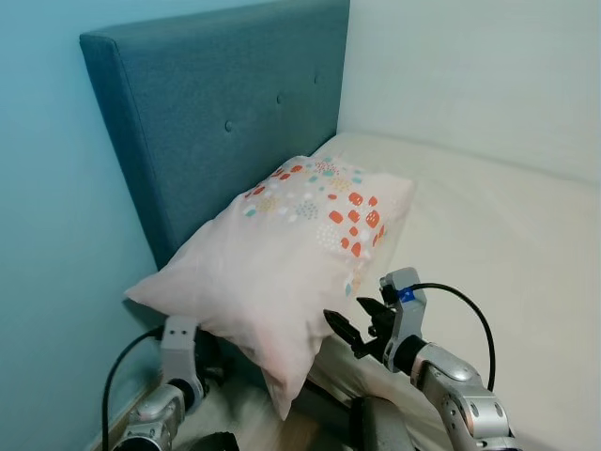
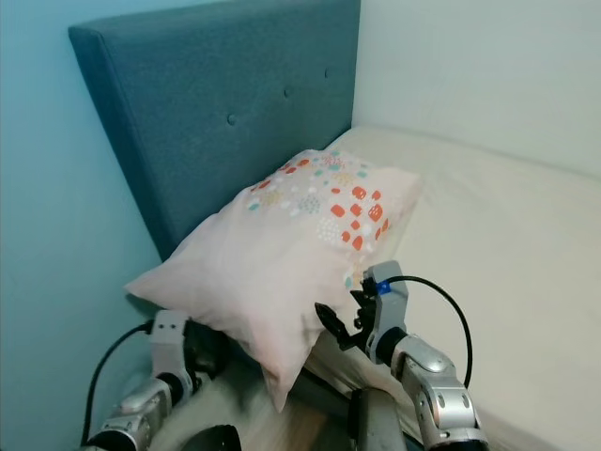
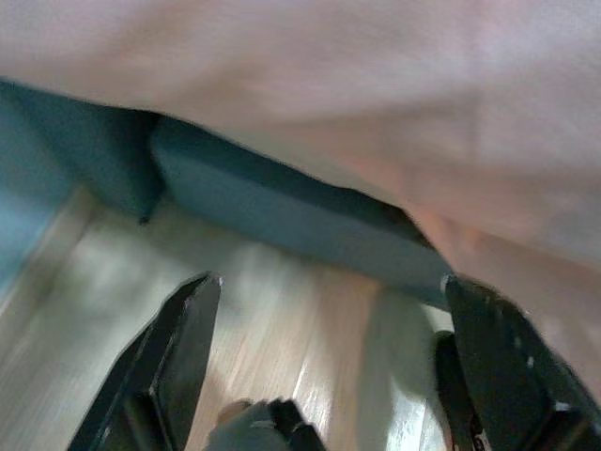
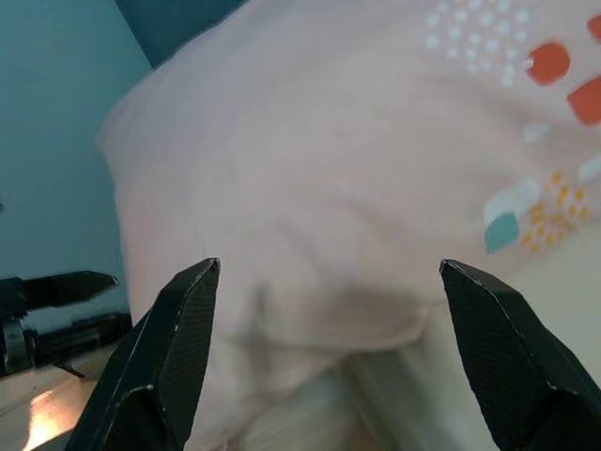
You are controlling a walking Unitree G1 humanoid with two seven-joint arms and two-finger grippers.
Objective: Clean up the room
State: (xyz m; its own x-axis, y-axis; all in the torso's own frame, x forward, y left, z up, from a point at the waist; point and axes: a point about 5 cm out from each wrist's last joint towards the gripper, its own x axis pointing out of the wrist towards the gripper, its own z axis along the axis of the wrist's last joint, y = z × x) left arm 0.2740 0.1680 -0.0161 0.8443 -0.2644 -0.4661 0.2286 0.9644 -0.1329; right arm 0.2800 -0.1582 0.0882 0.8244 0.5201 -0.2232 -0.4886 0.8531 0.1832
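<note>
A pale pink fabric pillow (image 1: 282, 258) with a patch of orange, teal and white spots lies at the head corner of the cream-covered mattress (image 1: 488, 225). Its back leans on the teal upholstered, button-tufted headboard (image 1: 216, 103), and its near end overhangs the mattress's side edge, with one corner drooping down past it.

The right gripper (image 1: 352, 329) sits just beside the pillow's drooping end, at the mattress edge; in the right wrist view its two black fingers (image 4: 174, 348) stand wide apart, with the pillow's pale cloth between and beyond them. I cannot tell whether they touch it.

The left gripper (image 3: 329, 366) is below the overhanging part of the pillow, off the mattress's side, near the light blue wall (image 1: 47, 235). Its fingers (image 3: 178, 357) are also spread apart, holding nothing, with the light wooden floor (image 3: 282, 319) beneath them and the teal bed base (image 3: 282, 207) beyond.
</note>
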